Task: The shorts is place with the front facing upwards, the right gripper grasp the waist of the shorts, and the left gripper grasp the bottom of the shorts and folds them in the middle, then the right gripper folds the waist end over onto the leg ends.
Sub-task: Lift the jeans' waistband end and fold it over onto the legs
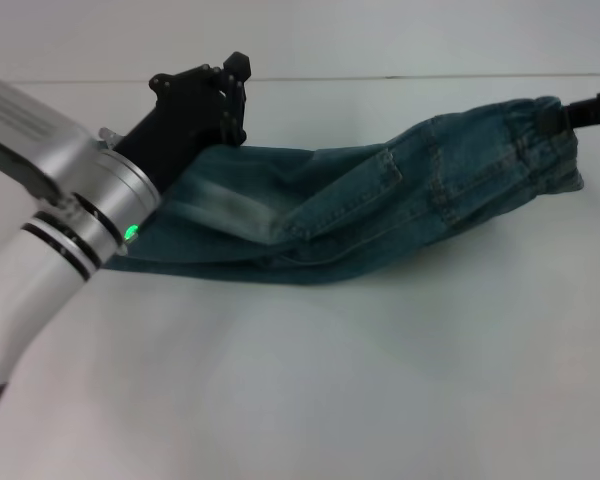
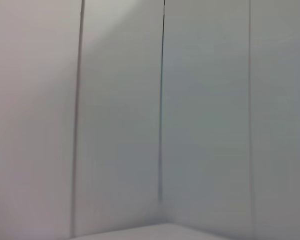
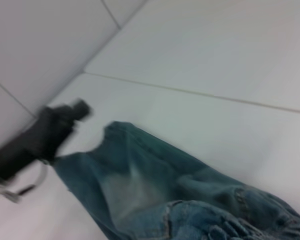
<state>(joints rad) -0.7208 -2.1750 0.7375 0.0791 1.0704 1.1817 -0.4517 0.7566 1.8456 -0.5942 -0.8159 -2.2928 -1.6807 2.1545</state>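
The blue denim shorts [image 1: 380,200] are folded lengthwise and hang from my right gripper, the legs lying on the white table [image 1: 310,390]. My left gripper [image 1: 237,100] is at the left, at the leg ends, and is shut on nothing. At the far right my right gripper [image 1: 592,108] holds the elastic waist [image 1: 545,135], with only its black tip in frame. The right wrist view shows the shorts [image 3: 155,185] running away towards the left gripper [image 3: 45,135]. Only white wall panels fill the left wrist view.
The white table's back edge [image 1: 400,78] meets a white panelled wall [image 2: 205,115] behind the shorts. My left arm's silver forearm [image 1: 50,220] crosses the left front of the table.
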